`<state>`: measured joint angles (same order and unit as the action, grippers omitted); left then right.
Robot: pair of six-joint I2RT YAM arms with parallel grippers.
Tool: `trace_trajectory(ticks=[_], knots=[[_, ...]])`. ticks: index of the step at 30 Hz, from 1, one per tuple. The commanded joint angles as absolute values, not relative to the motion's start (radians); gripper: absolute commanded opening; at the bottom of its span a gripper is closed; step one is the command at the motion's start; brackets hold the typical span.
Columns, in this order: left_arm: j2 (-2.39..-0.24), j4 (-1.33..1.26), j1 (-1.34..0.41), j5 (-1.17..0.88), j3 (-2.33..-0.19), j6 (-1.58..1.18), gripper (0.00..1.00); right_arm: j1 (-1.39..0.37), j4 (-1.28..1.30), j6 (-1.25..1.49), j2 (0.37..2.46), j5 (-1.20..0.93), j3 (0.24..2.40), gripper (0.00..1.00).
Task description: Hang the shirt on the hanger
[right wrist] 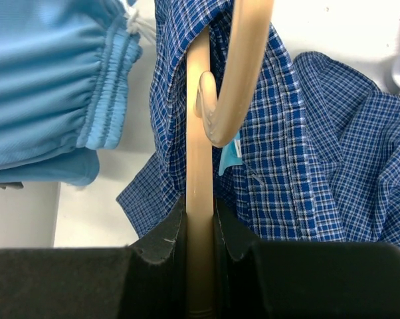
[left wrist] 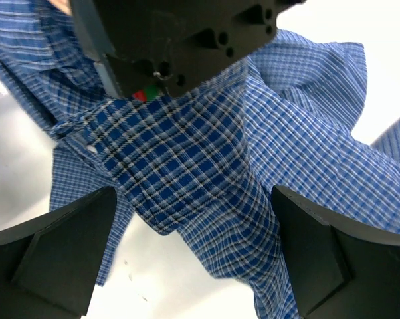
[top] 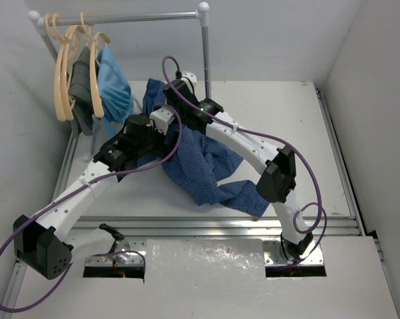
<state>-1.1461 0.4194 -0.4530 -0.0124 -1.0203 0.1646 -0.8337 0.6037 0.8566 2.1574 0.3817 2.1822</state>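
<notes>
The dark blue checked shirt point(top: 203, 166) lies bunched on the table's middle, its upper part lifted toward the rail. My right gripper point(right wrist: 200, 219) is shut on the peach-tan hanger point(right wrist: 199, 133), whose bar runs up between the fingers with its hook curving above, and the shirt point(right wrist: 280, 166) drapes around and behind it. In the top view the right gripper point(top: 175, 90) is at the shirt's top edge. My left gripper point(left wrist: 193, 266) is open, with a hanging fold of the shirt point(left wrist: 187, 153) between its fingers point(left wrist: 54, 259), untouched. It sits over the shirt's left part.
A rail point(top: 120, 18) at the back left carries several spare peach hangers point(top: 64, 66), a dark grey garment point(top: 84, 80) and a light-blue garment point(top: 113, 86), which also shows in the right wrist view point(right wrist: 47, 86). The rail's post point(top: 205, 53) stands right behind the right gripper.
</notes>
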Motion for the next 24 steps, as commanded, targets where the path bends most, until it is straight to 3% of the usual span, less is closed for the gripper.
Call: trace_trajectory(ticks=[1, 3, 4, 6, 7, 8, 10, 11, 18, 24], knots=[[-1.160, 0.284, -0.494, 0.078, -0.986, 0.227, 0.96, -0.871, 0.552, 0.891, 2.080, 0.373, 2.172, 0.00], [-1.160, 0.284, -0.494, 0.113, -0.965, 0.238, 0.86, -0.873, 0.549, 0.890, 2.077, 0.365, 2.168, 0.00], [-1.160, 0.285, -0.494, 0.117, -0.959, 0.247, 0.73, -0.873, 0.546, 0.888, 2.075, 0.356, 2.163, 0.00], [-1.157, 0.295, -0.494, 0.117, -0.950, 0.256, 0.58, -0.871, 0.535, 0.887, 2.077, 0.338, 2.163, 0.00], [-1.157, 0.295, -0.494, 0.117, -0.948, 0.258, 0.39, -0.873, 0.531, 0.887, 2.080, 0.307, 2.163, 0.00], [-1.155, 0.295, -0.494, 0.124, -0.951, 0.256, 0.26, -0.871, 0.526, 0.885, 2.080, 0.295, 2.163, 0.00], [-1.155, 0.298, -0.494, 0.133, -0.960, 0.252, 0.05, -0.871, 0.526, 0.887, 2.076, 0.276, 2.154, 0.00], [-1.154, 0.302, -0.494, 0.138, -0.963, 0.244, 0.00, -0.870, 0.525, 0.887, 2.072, 0.276, 2.148, 0.00], [-1.144, 0.370, -0.492, 0.118, -1.017, 0.157, 0.00, -0.854, 0.453, 0.830, 2.013, 0.227, 2.059, 0.00], [-1.094, 0.382, -0.491, 0.101, -1.000, 0.074, 0.00, -0.848, 0.368, 0.710, 1.907, 0.198, 1.907, 0.40]])
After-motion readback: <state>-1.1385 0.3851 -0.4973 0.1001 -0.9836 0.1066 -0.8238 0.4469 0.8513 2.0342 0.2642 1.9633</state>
